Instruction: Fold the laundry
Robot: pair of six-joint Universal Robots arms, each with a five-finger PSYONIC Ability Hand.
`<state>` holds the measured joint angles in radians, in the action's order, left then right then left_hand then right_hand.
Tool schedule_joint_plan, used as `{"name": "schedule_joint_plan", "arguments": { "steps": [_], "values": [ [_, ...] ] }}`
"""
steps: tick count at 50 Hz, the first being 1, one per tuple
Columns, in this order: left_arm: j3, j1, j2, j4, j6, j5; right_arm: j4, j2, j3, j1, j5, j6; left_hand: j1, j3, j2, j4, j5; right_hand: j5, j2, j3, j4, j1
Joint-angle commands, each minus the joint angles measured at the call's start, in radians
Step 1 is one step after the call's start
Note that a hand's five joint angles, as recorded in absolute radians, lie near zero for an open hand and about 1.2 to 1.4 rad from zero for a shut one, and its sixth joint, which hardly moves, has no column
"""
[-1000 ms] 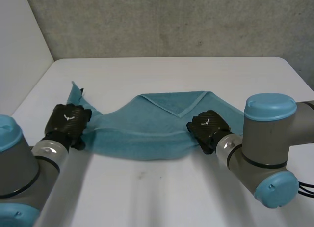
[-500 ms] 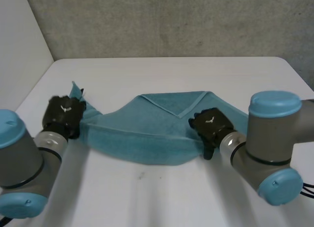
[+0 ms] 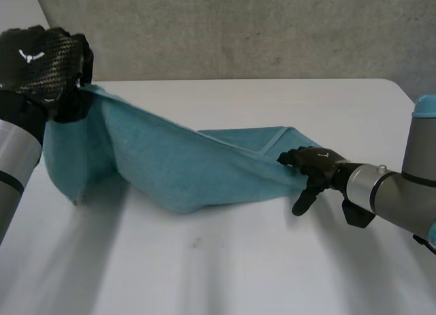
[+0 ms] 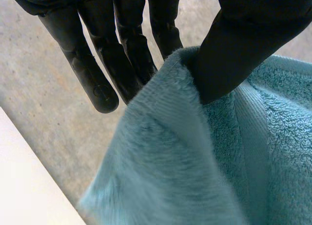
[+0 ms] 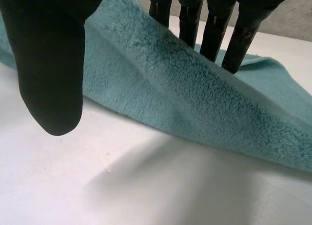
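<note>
A teal towel [image 3: 184, 165] stretches across the white table [image 3: 231, 267] from upper left down to the right. My left hand [image 3: 41, 63] is raised high at the left and shut on the towel's left end; the cloth hangs from it. In the left wrist view the towel's edge [image 4: 195, 161] is pinched between thumb and fingers [image 4: 131, 54]. My right hand [image 3: 320, 166] is open low at the towel's right end. In the right wrist view its straight fingers [image 5: 209, 25] rest behind the towel's [image 5: 195, 103] raised edge, and the thumb stands apart in front.
A grey wall [image 3: 238, 28] runs behind the table's far edge. Bare white tabletop lies in front of the towel and beyond it. My right arm [image 3: 409, 192] reaches in from the right edge.
My left hand has risen high and to the left, lifting the towel's left end off the table. My right hand has opened and stayed at the towel's right end.
</note>
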<state>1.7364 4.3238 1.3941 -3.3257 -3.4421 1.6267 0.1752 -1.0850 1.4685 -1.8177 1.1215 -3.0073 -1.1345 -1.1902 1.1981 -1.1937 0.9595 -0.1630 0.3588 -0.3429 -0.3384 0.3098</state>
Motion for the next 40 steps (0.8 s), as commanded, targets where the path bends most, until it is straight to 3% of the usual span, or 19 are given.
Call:
{"name": "schedule_joint_plan", "arguments": {
  "steps": [1, 5, 11, 16, 22, 27, 30, 32, 35, 36, 38, 40],
  "values": [
    [-0.02, -0.004, -0.036, 0.003, 0.004, 0.001, -0.084, 0.12, -0.066, -0.009, 0.018, 0.014, -0.262, -0.206, 0.198, -0.203, 0.262, -0.281, 0.26, -0.276, -0.28, 0.309],
    [-0.018, 0.007, -0.05, 0.005, 0.004, 0.001, -0.111, 0.149, -0.097, -0.009, 0.038, 0.018, -0.262, -0.206, 0.198, -0.203, 0.262, -0.352, 0.331, -0.347, -0.351, 0.38],
    [-0.014, 0.03, -0.066, 0.008, 0.003, 0.001, -0.114, 0.197, -0.181, 0.0, 0.141, 0.097, -0.262, -0.206, 0.198, -0.203, 0.262, -0.569, 0.548, -0.564, -0.568, 0.597],
    [-0.008, 0.077, -0.075, 0.008, 0.003, -0.001, -0.118, 0.197, -0.186, 0.003, 0.159, 0.156, -0.262, -0.206, 0.198, -0.203, 0.262, -0.657, 0.636, -0.652, -0.656, 0.685],
    [-0.001, 0.134, -0.073, 0.005, 0.004, -0.005, -0.122, 0.195, -0.194, 0.035, 0.164, 0.189, -0.262, -0.206, 0.198, -0.203, 0.262, -1.058, 1.037, -1.053, -1.057, 1.086],
    [0.002, 0.158, -0.064, 0.002, 0.004, -0.005, -0.125, 0.169, -0.194, 0.069, 0.192, 0.203, -0.262, -0.206, 0.198, -0.203, 0.262, -1.059, 1.037, -1.053, -1.058, 1.087],
    [0.008, 0.172, -0.058, 0.0, 0.004, -0.005, -0.128, 0.076, -0.178, 0.08, 0.196, 0.217, -0.262, -0.206, 0.198, -0.203, 0.262, -1.059, 1.037, -1.053, -1.058, 1.087],
    [0.008, 0.177, -0.056, 0.0, 0.003, -0.007, -0.106, -0.177, -0.172, 0.128, 0.199, 0.283, -0.262, -0.206, 0.198, -0.203, 0.262, -1.059, 1.037, -1.053, -1.058, 1.087],
    [0.003, 0.192, -0.047, -0.003, 0.003, -0.011, -0.095, -0.222, -0.177, 0.139, 0.201, 0.303, -0.262, -0.206, 0.198, -0.203, 0.262, -1.059, 1.037, -1.053, -1.058, 1.087],
    [0.0, 0.204, -0.041, -0.005, 0.003, -0.02, -0.01, -0.356, -0.203, 0.159, 0.196, 0.388, -0.262, -0.206, 0.198, -0.203, 0.262, -1.059, 1.037, -1.053, -1.058, 1.087],
    [-0.003, 0.218, -0.032, -0.003, 0.003, -0.034, 0.024, -0.378, -0.217, 0.164, 0.196, 0.41, -0.262, -0.206, 0.198, -0.203, 0.262, -1.059, 1.037, -1.053, -1.058, 1.087],
    [-0.003, 0.243, -0.012, 0.003, 0.003, -0.059, 0.165, -0.408, -0.254, 0.166, 0.182, 0.487, -0.262, -0.206, 0.198, -0.203, 0.262, -1.059, 1.037, -1.053, -1.058, 1.087]
  ]
}}
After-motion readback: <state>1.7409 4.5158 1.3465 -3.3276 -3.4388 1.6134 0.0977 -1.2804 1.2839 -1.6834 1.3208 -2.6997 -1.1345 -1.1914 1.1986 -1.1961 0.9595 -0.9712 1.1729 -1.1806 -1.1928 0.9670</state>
